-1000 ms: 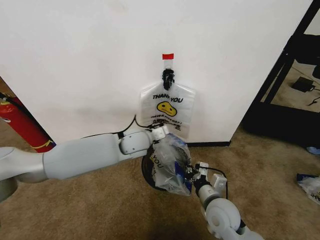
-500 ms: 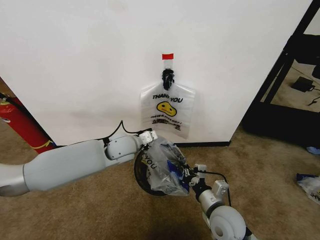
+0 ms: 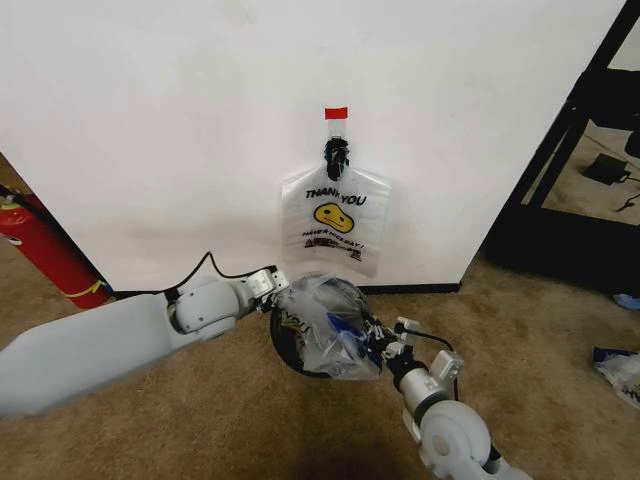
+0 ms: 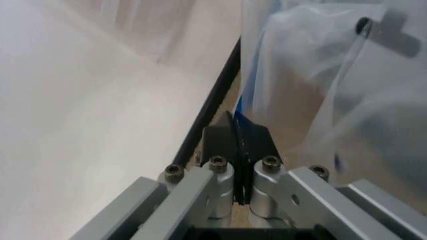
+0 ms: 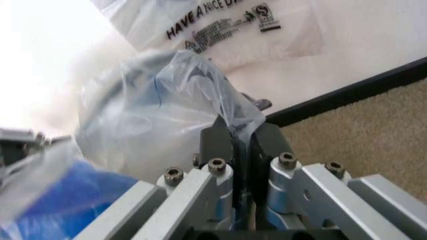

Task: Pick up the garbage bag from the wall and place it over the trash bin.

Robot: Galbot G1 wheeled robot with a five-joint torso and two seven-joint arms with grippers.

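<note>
The garbage bag (image 3: 325, 325), translucent white with blue patches, is stretched between both grippers over the black trash bin (image 3: 284, 350), which stands on the carpet by the wall (image 3: 180, 130). My left gripper (image 3: 274, 292) is shut on the bag's rim on the left side; the left wrist view shows its fingers (image 4: 248, 140) pinching the thin plastic (image 4: 333, 80). My right gripper (image 3: 384, 346) is shut on the rim on the right side, and the right wrist view shows the film (image 5: 160, 110) caught between its fingertips (image 5: 217, 142). The bag hides most of the bin.
A flat bag of the same print (image 3: 336, 218) hangs from a black hook (image 3: 335, 155) below a red tape strip (image 3: 335, 112). A red fire extinguisher (image 3: 40, 250) stands at the left, a black shelf frame (image 3: 560, 150) at the right. A crumpled bag (image 3: 620, 372) lies on the carpet.
My left gripper has drawn leftward and a little lower with the rim, spreading the bag wider above the bin. The right gripper has barely shifted.
</note>
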